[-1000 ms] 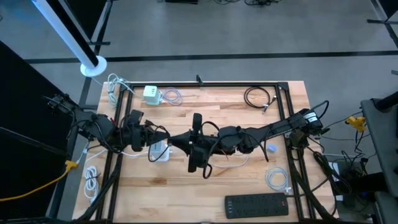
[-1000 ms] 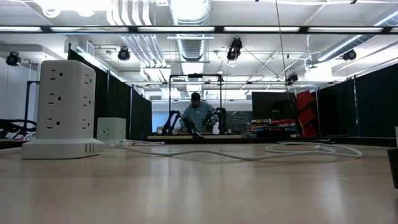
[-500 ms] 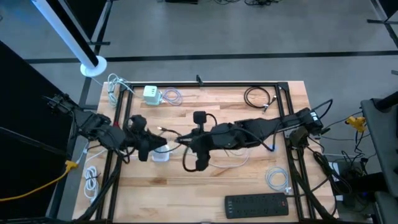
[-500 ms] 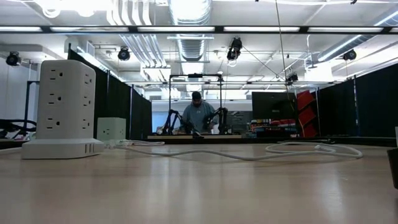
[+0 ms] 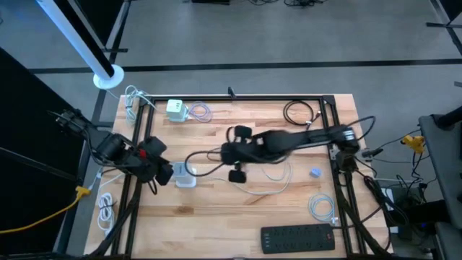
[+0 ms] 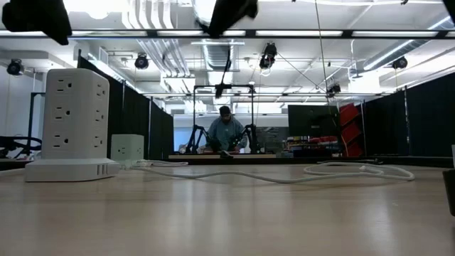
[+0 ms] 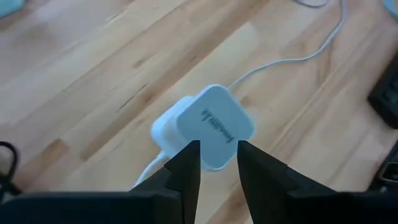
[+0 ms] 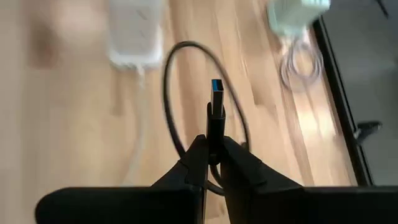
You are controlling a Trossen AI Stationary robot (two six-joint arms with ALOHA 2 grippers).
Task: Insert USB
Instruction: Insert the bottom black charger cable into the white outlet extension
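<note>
Two pincers: right pincer (image 8: 213,163) clamps a black USB plug (image 8: 215,111), cable partly blurred; left pincer (image 7: 212,165), fingers apart, hangs over the white charger (image 7: 205,127) at counter's (image 5: 238,217) nine o'clock.

Only one marking found: a short line of grey print on the top face of the white charger tower (image 7: 214,127), seen between the left gripper's fingers in the left wrist view. Too blurred to read letter by letter. Nothing legible elsewhere, neither on the power strip (image 5: 299,237) at 5 o'clock on the table nor in the room behind.
</note>
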